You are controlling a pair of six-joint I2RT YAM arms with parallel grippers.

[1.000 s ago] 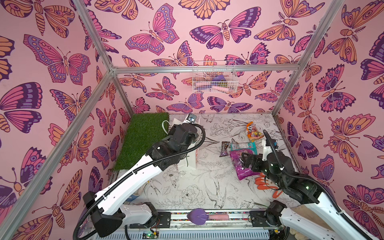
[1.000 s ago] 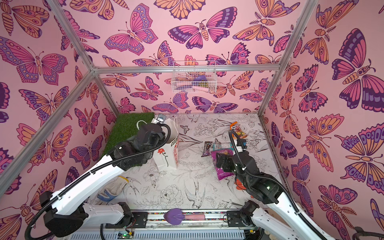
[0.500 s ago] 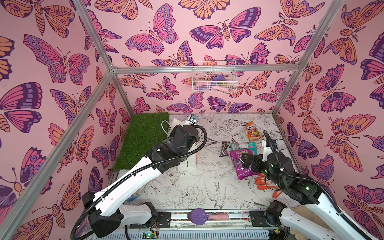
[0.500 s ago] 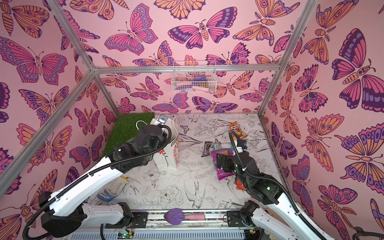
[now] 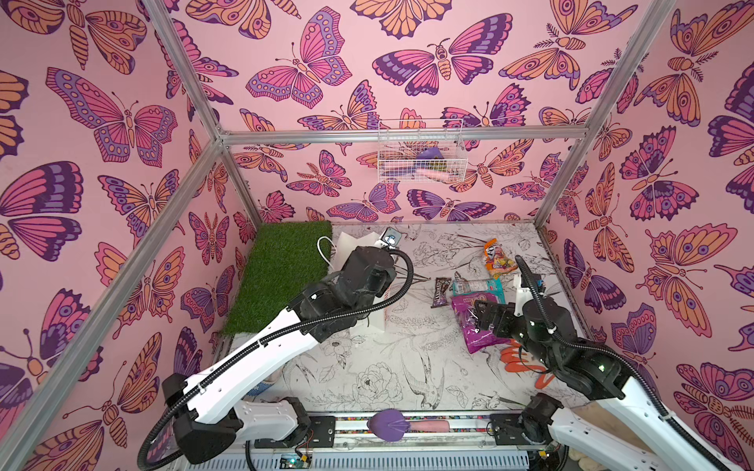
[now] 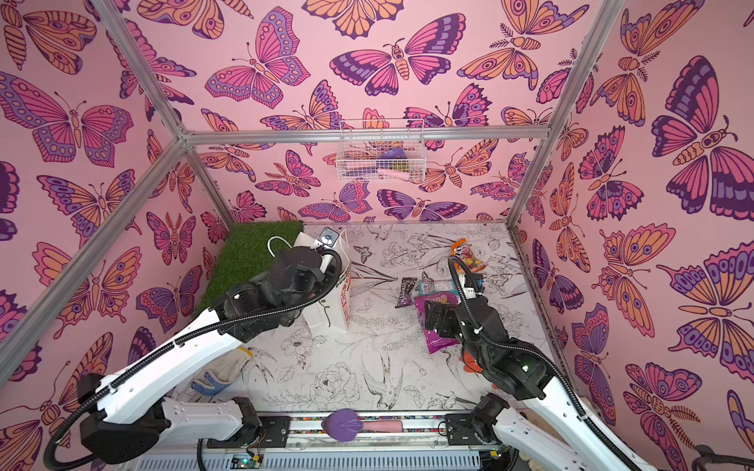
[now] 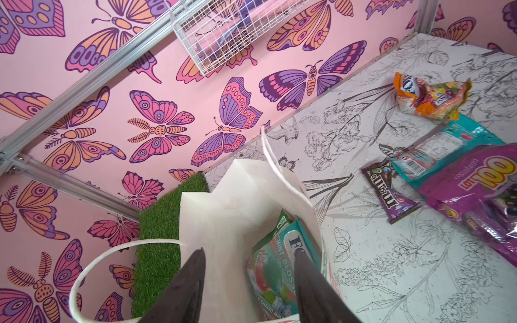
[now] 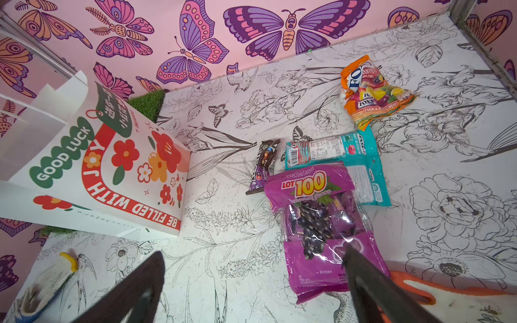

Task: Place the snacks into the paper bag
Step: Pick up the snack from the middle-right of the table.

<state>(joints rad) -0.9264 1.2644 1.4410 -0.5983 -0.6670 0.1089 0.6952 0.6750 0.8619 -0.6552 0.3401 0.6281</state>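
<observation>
White and knitted, a work glove (image 6: 222, 369) lies by the near left corner of the table (image 5: 408, 359). Across from it, close to the right edge, is an orange glove (image 5: 518, 359).

Just beyond that, the right gripper (image 8: 253, 251) hangs low over the table with its jaws spread as wide as they go and nothing in them. One finger (image 8: 363, 276) sits above the near end of the purple grape packet (image 8: 316, 223), which lies flat on the table.

The far end of the purple packet laps over the teal packet (image 8: 335, 151). The brown bar wrapper (image 8: 264, 165) lies just to the left of both, touching the purple one's corner. The orange packet (image 8: 372, 92) is on its own, nearer the far right corner.

Over on the left, the paper bag (image 8: 117, 179) stands upright against the edge of the grass mat (image 5: 281, 277) that fills the far left corner. The left gripper (image 7: 250, 251) is poised right over the bag's mouth, jaws about half apart and gripping nothing that I can see. Below them a teal-green packet (image 7: 274, 268) lies inside the bag.

On the back wall hangs a wire basket (image 5: 420, 157).
</observation>
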